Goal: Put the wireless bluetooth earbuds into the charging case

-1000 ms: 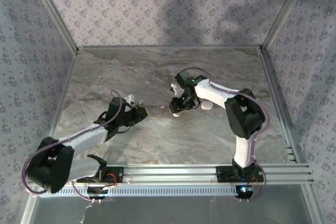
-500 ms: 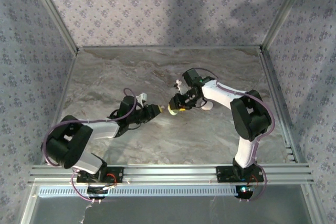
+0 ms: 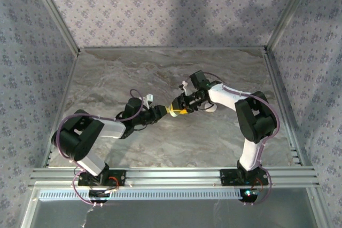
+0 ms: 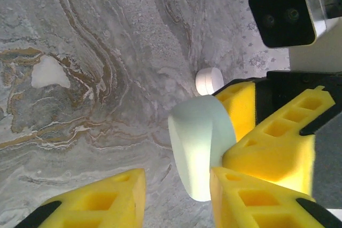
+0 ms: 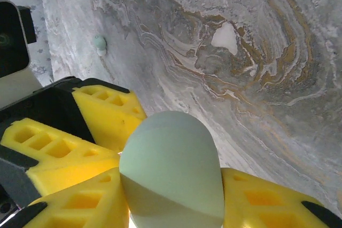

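Midway across the counter (image 3: 107,73), a pale egg-shaped charging case (image 5: 171,169) is clenched by the right gripper (image 3: 180,109); the left gripper (image 3: 161,112) is seen released, just beside it.

A marbled surface (image 3: 107,73), grey-beige with brown veins, is boxed in by 3 walls (image 3: 160,9) papered in a lilac floral print. Aluminium posts (image 3: 53,12) rise at the 2 far corners, a slotted rail (image 3: 176,174) edges the near side, and shadows cross the back wall.
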You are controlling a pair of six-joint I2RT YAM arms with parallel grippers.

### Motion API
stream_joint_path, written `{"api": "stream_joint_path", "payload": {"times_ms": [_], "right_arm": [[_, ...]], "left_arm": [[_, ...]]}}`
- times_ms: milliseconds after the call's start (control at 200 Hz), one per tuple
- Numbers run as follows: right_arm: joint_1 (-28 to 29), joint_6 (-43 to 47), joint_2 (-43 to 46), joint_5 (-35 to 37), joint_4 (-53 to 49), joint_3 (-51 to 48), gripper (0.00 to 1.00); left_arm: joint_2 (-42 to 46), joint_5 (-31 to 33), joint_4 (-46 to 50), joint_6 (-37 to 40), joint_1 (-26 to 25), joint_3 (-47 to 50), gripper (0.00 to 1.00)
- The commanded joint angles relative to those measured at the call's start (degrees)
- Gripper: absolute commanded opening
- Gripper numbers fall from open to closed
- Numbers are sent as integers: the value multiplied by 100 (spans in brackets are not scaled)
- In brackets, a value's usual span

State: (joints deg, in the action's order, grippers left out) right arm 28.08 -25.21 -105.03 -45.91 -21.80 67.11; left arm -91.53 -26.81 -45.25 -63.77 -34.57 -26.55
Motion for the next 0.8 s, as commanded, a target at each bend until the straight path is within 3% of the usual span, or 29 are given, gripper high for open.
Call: {"api": "stream_joint_path", "payload": {"times_ms": [0, 390, 795], "right_arm": [[-30, -153, 150, -278, 129, -42, 42], [-91, -520, 288, -697, 490, -189, 41], [-244, -419, 580, -628, 275, -338, 41]], "left_arm": [[-76, -158, -330, 5, -26, -176, 38], [-291, -82, -306, 72, -25, -169, 39], [-372, 64, -3, 258, 84, -87, 40]]}}
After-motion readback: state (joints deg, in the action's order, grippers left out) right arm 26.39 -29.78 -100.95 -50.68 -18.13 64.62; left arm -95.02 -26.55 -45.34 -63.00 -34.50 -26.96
